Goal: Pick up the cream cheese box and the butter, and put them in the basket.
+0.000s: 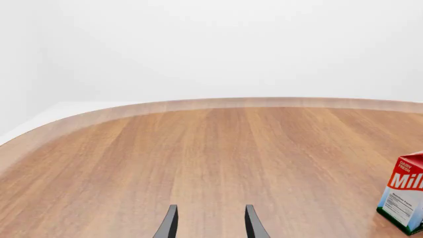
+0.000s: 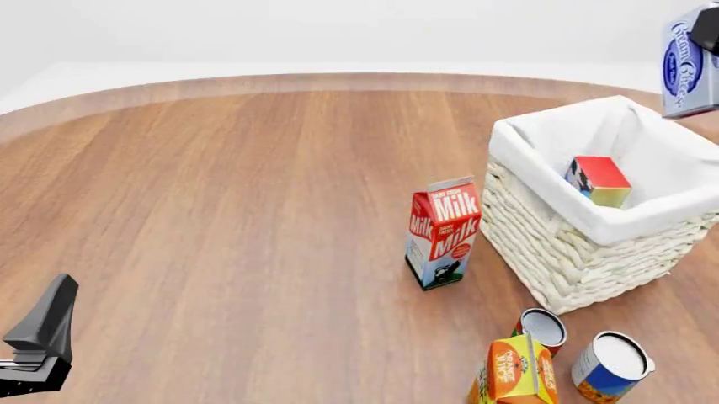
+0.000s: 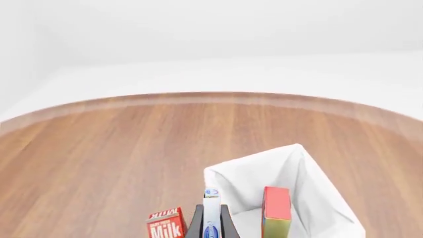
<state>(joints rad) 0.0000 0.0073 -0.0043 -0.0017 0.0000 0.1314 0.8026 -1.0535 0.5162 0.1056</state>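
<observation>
Front view | right tool (image 3: pixel 211 225) clamps cream cheese box (image 2: pixel 686 63) upright | left tool (image 1: pixel 209 223) apart

Milk carton (image 2: pixel 443 231) upright mid-table (image 2: pixel 225 210); juice carton (image 2: pixel 514 371) and two cans (image 2: pixel 541 327) (image 2: pixel 610 364) at near edge.

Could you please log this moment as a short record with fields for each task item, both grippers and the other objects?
butter: inside basket, on the liner
cream cheese box: held in the air above the basket's far right
right gripper: shut on cream cheese box
left gripper: open, empty, low over table
other items: milk carton upright beside basket; juice carton, two cans in front
</observation>
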